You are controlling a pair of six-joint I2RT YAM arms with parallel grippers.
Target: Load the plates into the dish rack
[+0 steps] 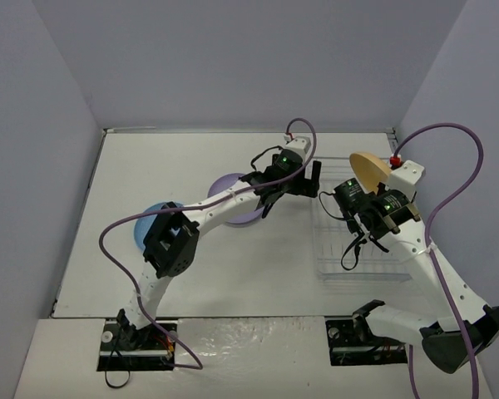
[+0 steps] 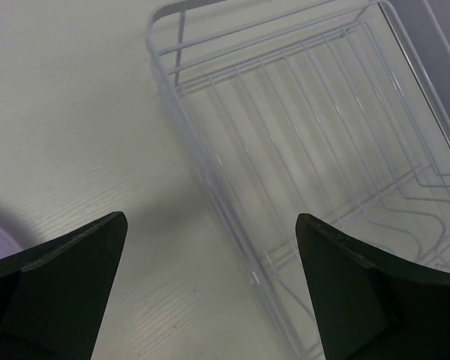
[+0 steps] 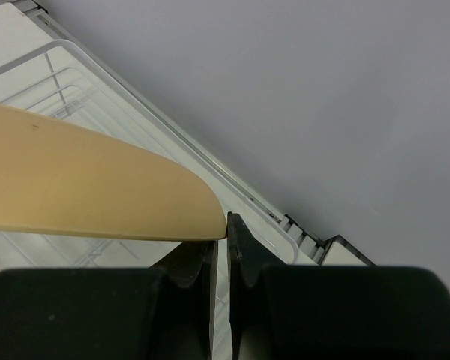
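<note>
Top external view: the right gripper (image 1: 355, 191) is pinched closed on the rim of the orange-yellow plate (image 1: 368, 169), raised above the far end of the dish rack (image 1: 337, 249), which looks empty. The blue plate (image 1: 145, 229) and lavender plate (image 1: 226, 180) lie on the table (image 1: 258, 274) to its left. The left gripper (image 1: 303, 187) hangs beside the rack, spread wide and holding nothing. No plate seems loaded yet.

Bright, even overhead light, soft faint shadows on the table (image 1: 233, 283), wrist views soft-focused up close
</note>
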